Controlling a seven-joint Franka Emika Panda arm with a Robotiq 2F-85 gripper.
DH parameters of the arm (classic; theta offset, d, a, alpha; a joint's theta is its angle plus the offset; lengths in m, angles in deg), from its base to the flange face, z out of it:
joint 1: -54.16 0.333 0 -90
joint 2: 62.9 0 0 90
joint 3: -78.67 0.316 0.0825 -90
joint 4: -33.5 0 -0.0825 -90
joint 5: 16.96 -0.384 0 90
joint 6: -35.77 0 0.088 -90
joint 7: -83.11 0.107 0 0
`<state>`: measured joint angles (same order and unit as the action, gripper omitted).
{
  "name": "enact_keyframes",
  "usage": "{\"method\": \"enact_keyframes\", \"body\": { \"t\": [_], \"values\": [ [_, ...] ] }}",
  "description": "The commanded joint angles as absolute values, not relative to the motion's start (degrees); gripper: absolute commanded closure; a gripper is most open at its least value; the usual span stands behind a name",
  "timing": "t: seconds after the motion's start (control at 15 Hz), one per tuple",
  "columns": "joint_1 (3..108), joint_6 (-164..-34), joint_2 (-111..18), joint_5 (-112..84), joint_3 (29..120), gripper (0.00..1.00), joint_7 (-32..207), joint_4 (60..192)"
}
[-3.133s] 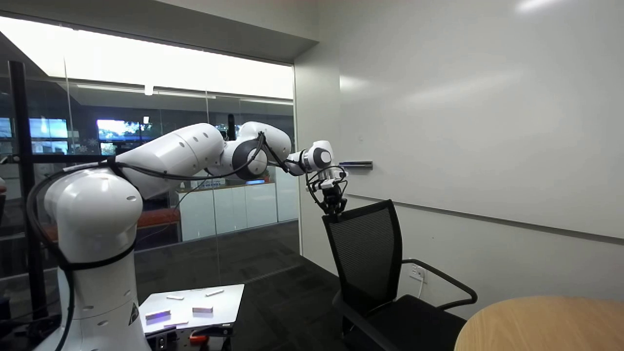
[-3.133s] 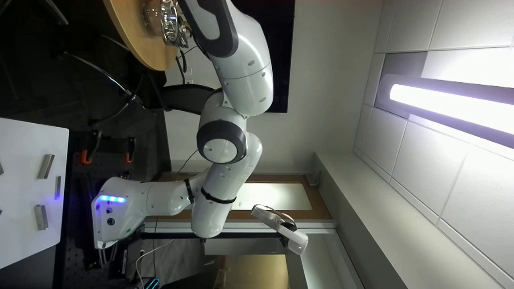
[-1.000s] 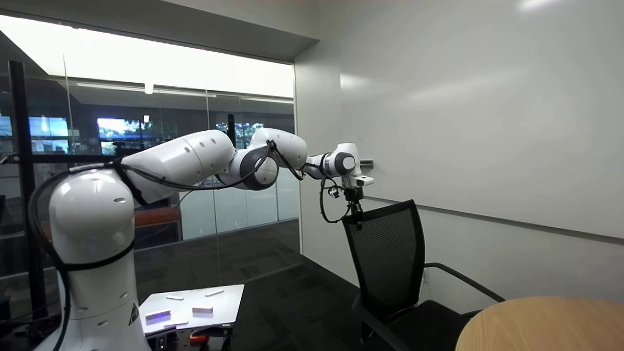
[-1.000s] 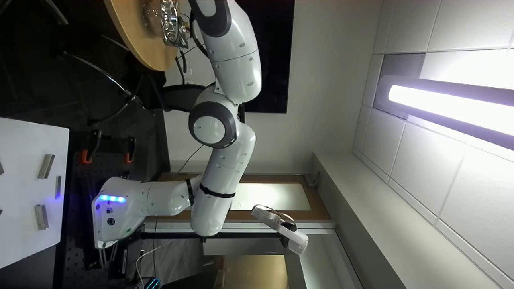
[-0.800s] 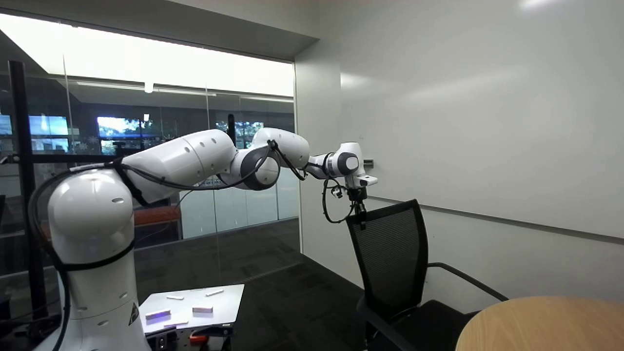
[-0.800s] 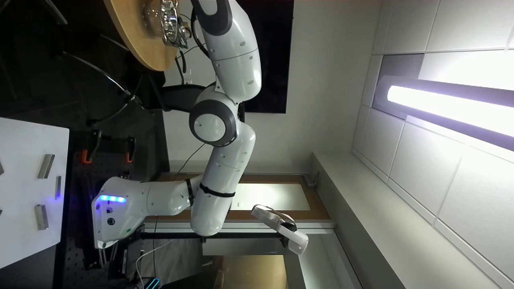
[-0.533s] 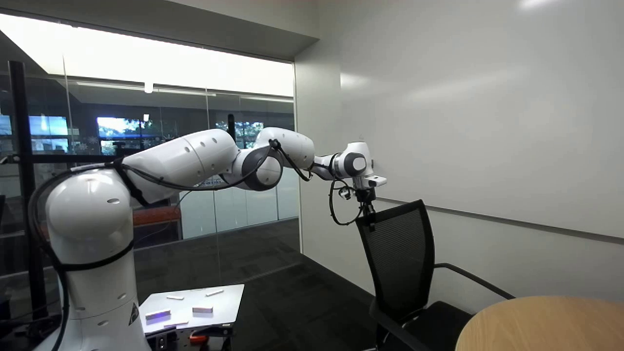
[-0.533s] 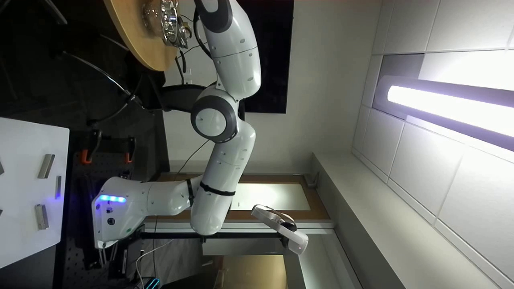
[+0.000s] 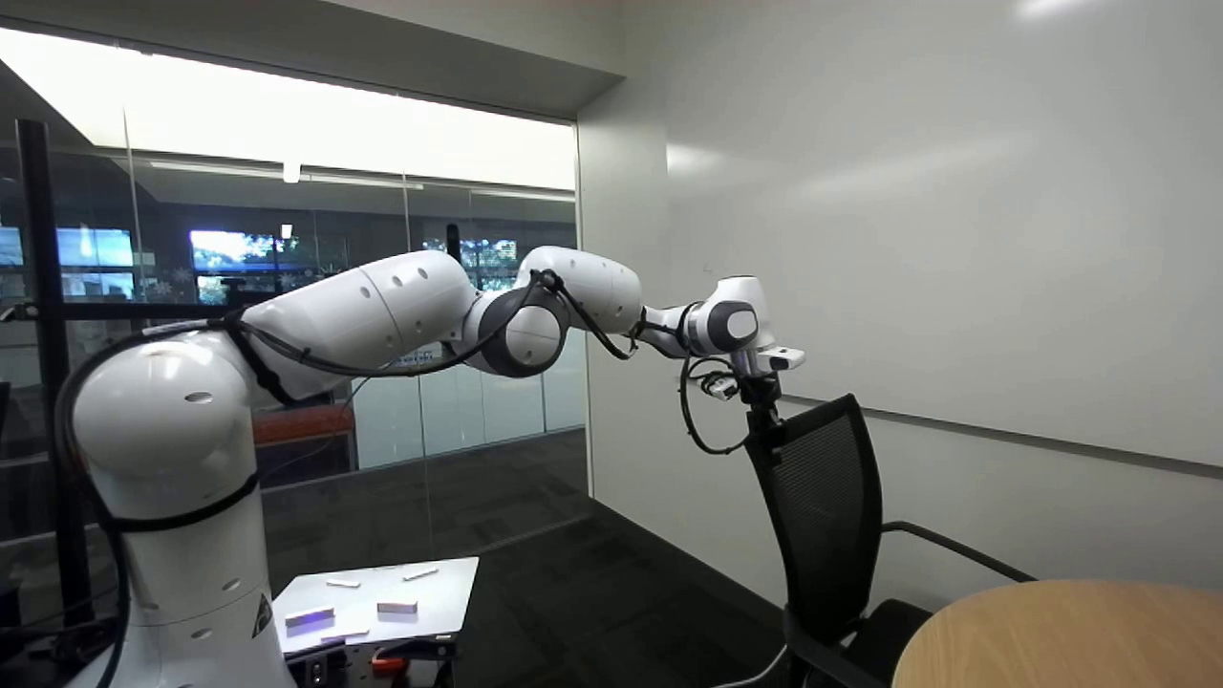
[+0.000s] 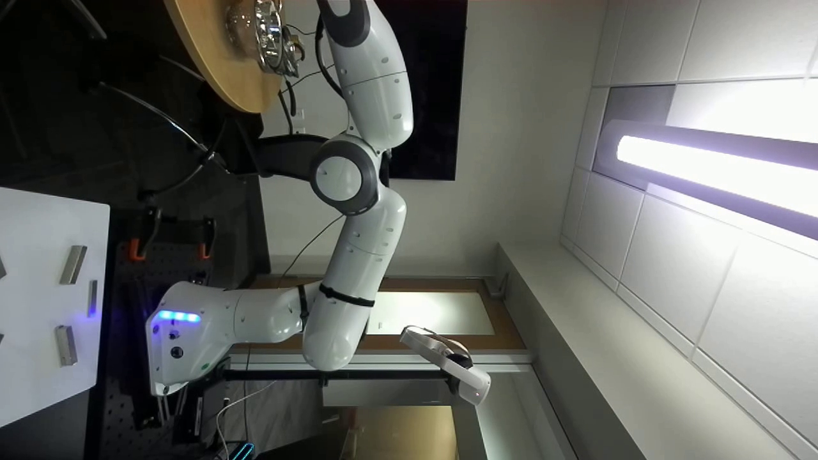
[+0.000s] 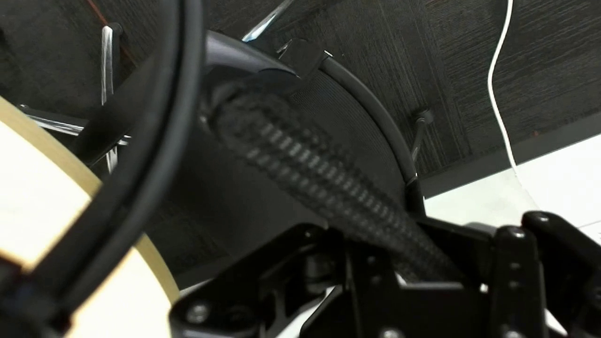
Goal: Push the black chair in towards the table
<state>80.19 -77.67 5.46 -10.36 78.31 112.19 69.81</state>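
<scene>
Standing near table's [image 9: 1080, 633] edge, chair [image 9: 827, 511] touches claw [image 9: 767, 438].

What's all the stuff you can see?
table: one, light brown, lower right in an exterior view
chair: one, black, beside the table
other chair: one seen, black, near the table
shiny thing: one, silver, on the table, unclear what
board: one, white, lower left in an exterior view
bars: five seen, grey, on the board
clamps: two seen, black and orange, near the board
whiteboard: one, white, behind the chair
cupboards: several, white, left of the whiteboard
screen: one, black, top of an exterior view
headset: one, white, by a black pole
lamp: one, white, overhead
arm: one, white, left of the chair
tool: one, black, at the chair's top edge
</scene>
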Motion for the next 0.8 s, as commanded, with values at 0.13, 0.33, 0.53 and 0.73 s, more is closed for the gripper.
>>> {"method": "enact_keyframes", "body": {
  "t": [0.13,0.33,0.53,0.73],
  "values": [
    [75.1,-77.6,-0.3,-12.2,77.9,0.98,113.9,75.2],
    [73.2,-78.0,-0.5,-12.1,77.8,0.98,112.3,76.1],
    [71.2,-78.6,-1.1,-12.1,77.6,0.98,112.0,77.7],
    [69.3,-79.9,-2.9,-12.0,77.3,0.98,112.3,81.3]
  ]
}}
